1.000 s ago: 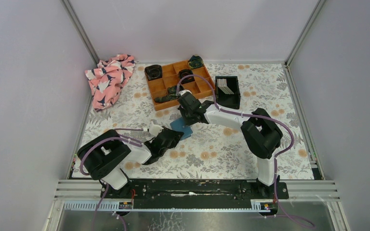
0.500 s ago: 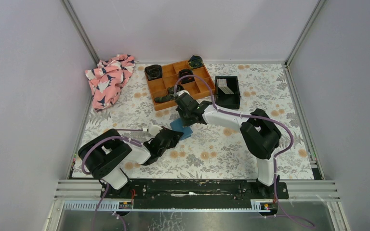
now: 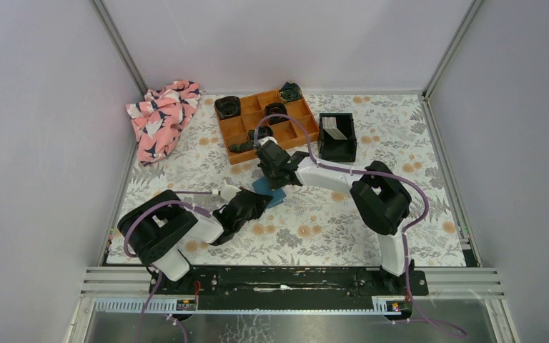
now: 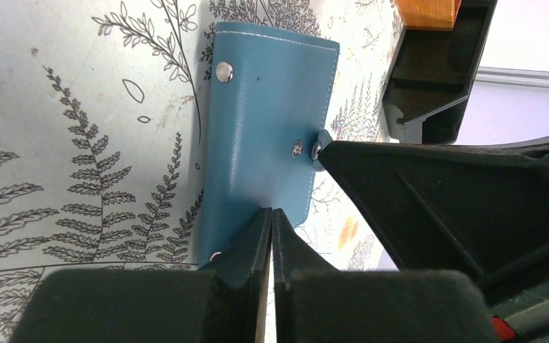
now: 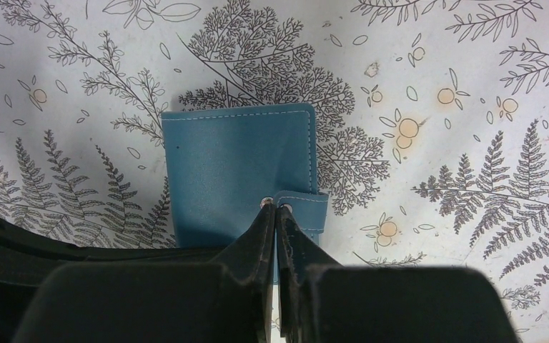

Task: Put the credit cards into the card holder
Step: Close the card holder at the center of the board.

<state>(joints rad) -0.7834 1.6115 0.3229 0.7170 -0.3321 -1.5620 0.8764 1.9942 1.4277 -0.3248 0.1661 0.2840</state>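
Snaps (image 4: 223,70) on card holder (image 4: 264,121), wrist views only

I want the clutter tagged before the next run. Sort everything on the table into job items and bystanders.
Job items: card holder; credit cards, lying in the black bin.

Bystanders: orange compartment tray with its dark rolled items; pink patterned cloth.

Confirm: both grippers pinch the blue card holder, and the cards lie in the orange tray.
Wrong: the top view shows the cards in the black bin, not the orange tray. The left gripper and right gripper do touch the card holder, but the left one does not pinch it.
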